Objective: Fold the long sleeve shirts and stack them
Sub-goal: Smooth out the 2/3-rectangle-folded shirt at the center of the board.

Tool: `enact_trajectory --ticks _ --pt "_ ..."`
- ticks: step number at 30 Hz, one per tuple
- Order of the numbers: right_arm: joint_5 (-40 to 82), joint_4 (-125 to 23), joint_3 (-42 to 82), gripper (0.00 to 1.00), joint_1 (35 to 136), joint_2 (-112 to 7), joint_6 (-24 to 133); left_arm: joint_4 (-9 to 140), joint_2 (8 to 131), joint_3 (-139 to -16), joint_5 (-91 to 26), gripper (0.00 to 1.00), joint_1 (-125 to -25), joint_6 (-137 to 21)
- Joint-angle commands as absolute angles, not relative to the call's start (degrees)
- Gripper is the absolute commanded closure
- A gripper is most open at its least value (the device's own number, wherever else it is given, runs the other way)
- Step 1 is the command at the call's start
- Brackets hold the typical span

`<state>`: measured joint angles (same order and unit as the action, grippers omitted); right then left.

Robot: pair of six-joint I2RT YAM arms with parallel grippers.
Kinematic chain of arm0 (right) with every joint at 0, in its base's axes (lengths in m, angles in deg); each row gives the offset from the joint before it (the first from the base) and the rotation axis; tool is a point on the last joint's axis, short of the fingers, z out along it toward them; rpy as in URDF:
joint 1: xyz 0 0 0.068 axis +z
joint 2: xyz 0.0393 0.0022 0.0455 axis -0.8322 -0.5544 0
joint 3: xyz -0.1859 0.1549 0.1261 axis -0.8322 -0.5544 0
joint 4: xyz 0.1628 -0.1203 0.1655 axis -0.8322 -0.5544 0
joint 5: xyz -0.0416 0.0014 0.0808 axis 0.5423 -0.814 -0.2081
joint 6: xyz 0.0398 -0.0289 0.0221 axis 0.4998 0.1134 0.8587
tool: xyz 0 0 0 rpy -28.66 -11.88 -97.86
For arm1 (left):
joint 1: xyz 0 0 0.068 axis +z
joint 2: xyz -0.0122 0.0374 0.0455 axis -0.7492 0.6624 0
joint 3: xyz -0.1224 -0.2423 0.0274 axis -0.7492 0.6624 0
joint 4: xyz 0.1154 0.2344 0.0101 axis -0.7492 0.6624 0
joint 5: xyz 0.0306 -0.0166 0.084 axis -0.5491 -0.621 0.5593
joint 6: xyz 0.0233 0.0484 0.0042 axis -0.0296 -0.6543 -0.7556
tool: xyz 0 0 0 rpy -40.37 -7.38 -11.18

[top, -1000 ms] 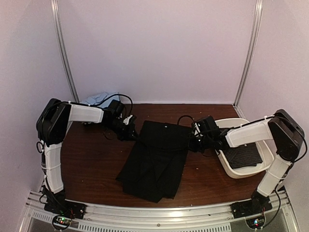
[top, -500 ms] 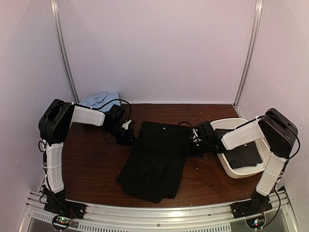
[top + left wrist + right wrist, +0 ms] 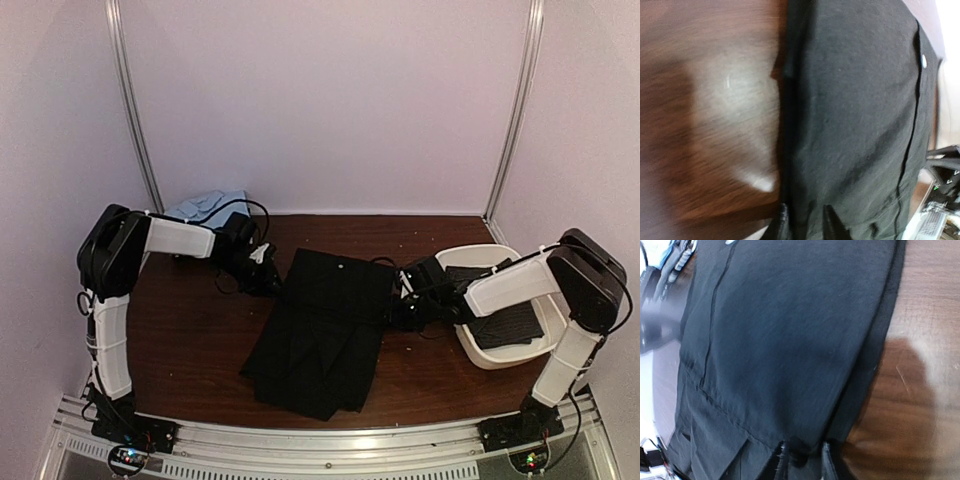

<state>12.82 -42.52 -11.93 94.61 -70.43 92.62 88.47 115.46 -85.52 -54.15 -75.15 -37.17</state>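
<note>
Brown tabletop (image 3: 190,340) is enclosed by pale walls (image 3: 330,100). At upper left a blue cloth (image 3: 205,207) is bunched by the wall. The left hand (image 3: 268,280) is set at the left edge of the black shirt (image 3: 325,330), which is spread mid-frame. Its fingers (image 3: 781,221) are parted slightly and the edge between them is released. The right hand (image 3: 397,305) is also released and is set astride the right edge. At right, a dotted shirt (image 3: 508,320) is laid folded in a white tray (image 3: 500,358).

Matt woven cloth, fine grain, stitched seams: black shirt (image 3: 325,330). Its button (image 3: 924,61): glossy white. Smooth dark-brown wood grain, semi-gloss with pale glare patches: counter (image 3: 190,340). Smooth white plastic: basin (image 3: 495,360), arm shells (image 3: 180,237). Dark cloth with fine pale dots: dotted shirt (image 3: 505,320). Ribbed bare metal: front rail (image 3: 330,440).
</note>
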Motion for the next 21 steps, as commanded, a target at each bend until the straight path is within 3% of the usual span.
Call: enact_trajectory --ticks 1,7,14,21 --pt "17.1 -48.0 -12.9 0.70 98.1 -63.8 90.6 90.3 109.0 -80.3 -50.7 0.66 -74.4 -38.5" --pt "21.1 -51.7 -16.8 0.61 107.1 -55.5 95.9 90.2 96.0 -66.4 -48.7 0.61 -75.9 -37.0" --pt "25.1 -50.9 -23.9 0.59 120.9 -48.1 108.7 88.8 80.0 -49.0 -47.7 0.59 -80.8 -30.9" --pt "27.0 -42.6 -30.3 0.53 129.4 -46.2 120.2 87.2 71.9 -40.2 -48.0 0.57 -83.3 -26.2"
